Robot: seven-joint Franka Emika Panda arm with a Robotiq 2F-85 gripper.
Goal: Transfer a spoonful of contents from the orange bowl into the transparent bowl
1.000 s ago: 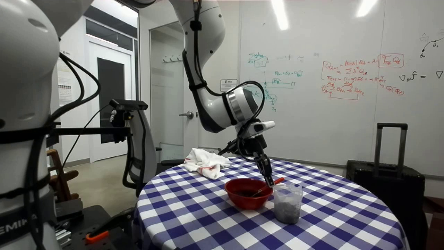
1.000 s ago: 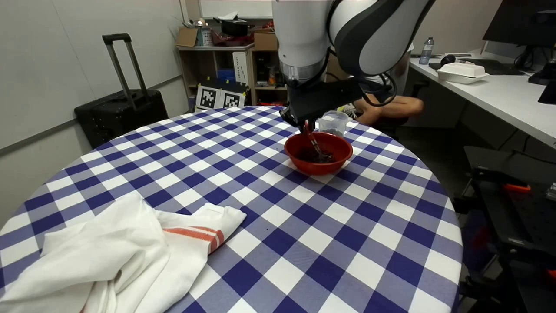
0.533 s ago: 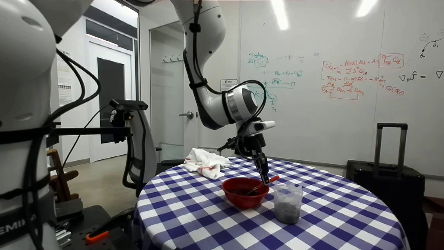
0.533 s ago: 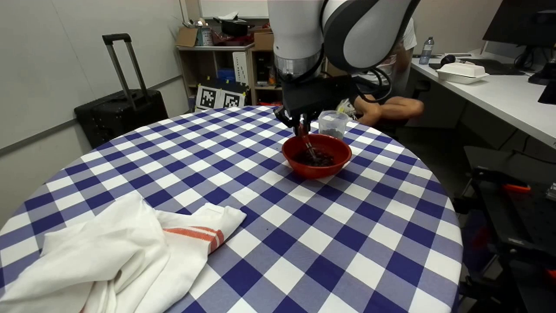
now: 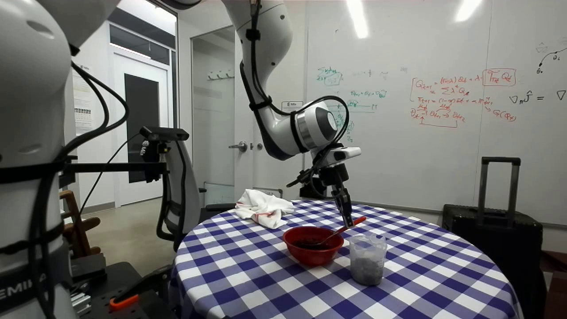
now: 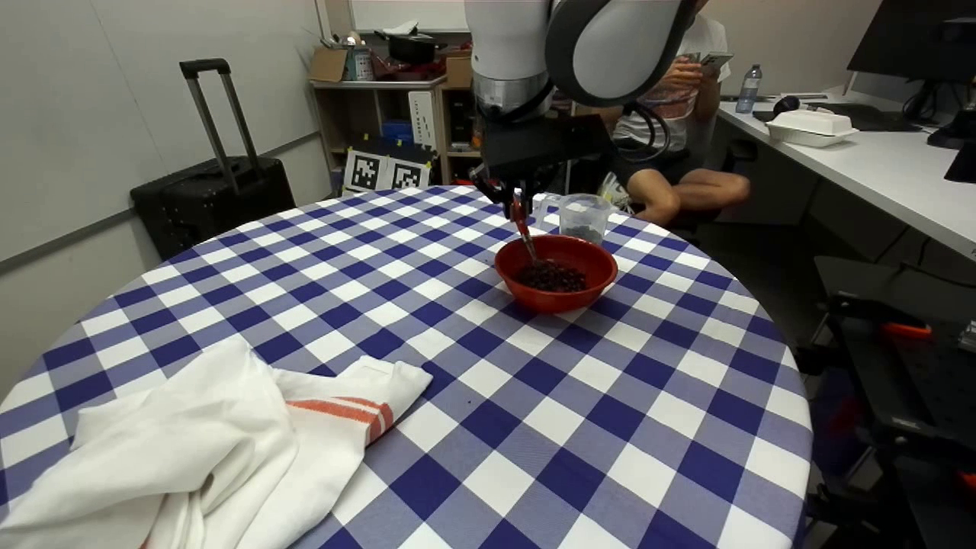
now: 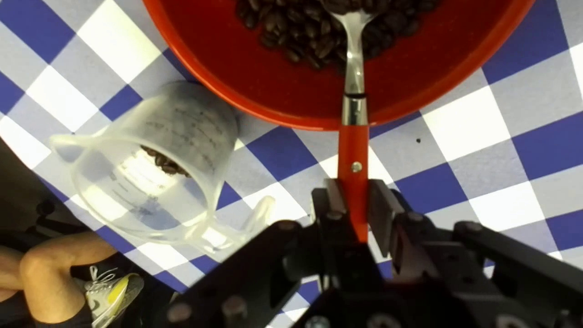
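We see a red bowl (image 7: 255, 91), dark brown beans (image 7: 314, 34), and a spoon (image 7: 355, 111) with silver metal and a red-orange handle. The gripper (image 7: 354, 193) is black, the arm (image 5: 277, 130) white and black. We note blue, white and grey-blue checks on the tablecloth (image 6: 579, 473). The cup (image 7: 200, 120) looks clear, with dark printed marks. We find orange-red stripes on a white towel (image 6: 183, 450) and red, green and black writing on the whiteboard (image 5: 394, 164).

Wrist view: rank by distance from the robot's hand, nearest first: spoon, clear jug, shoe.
1. Spoon: gripped by its handle in the hand.
2. Clear jug: left of the hand in the picture, on the tablecloth.
3. Shoe: bottom-left corner, past the tablecloth's edge.
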